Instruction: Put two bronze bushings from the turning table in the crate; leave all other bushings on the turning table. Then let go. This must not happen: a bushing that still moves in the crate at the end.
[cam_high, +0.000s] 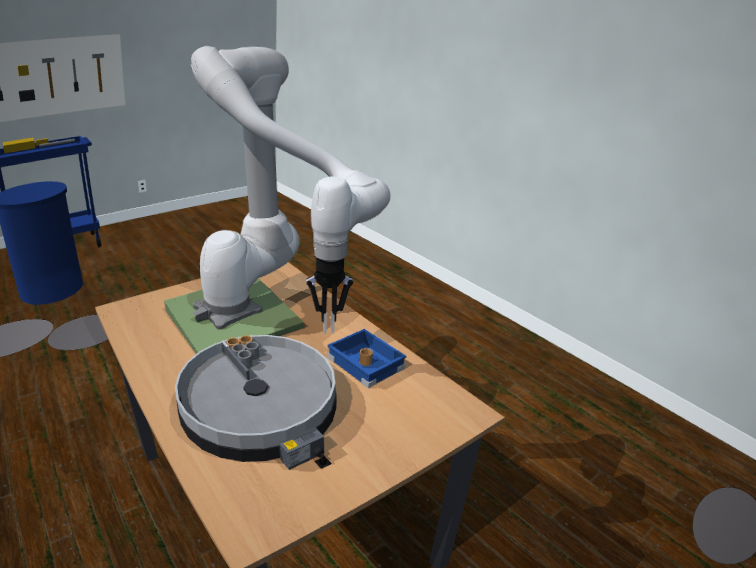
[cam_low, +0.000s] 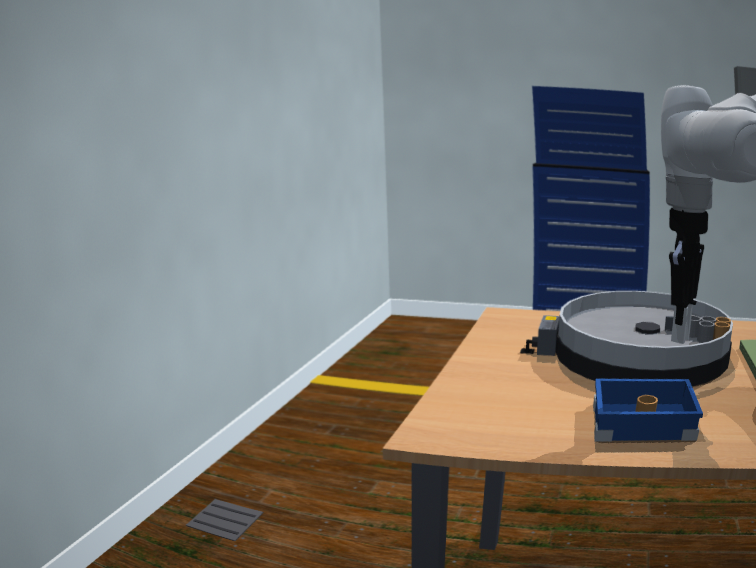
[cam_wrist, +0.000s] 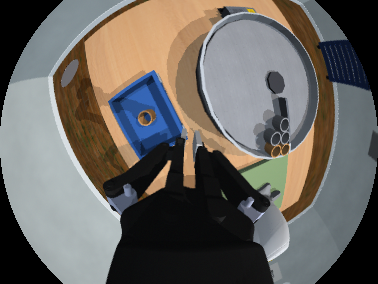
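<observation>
Between crate and turning table hangs the gripper, fingers nearly together on nothing; one bronze bushing sits in the crate, and grabbing a grey bushing next would spoil things.

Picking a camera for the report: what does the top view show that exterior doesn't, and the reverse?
Top only: the arm's base on the green pad, a blue barrel, a blue cart and a tool poster.
Exterior only: a blue drawer cabinet, a yellow floor stripe, a floor vent.
Both: the turning table, the crate holding one bronze bushing, and the shut, empty gripper.
</observation>
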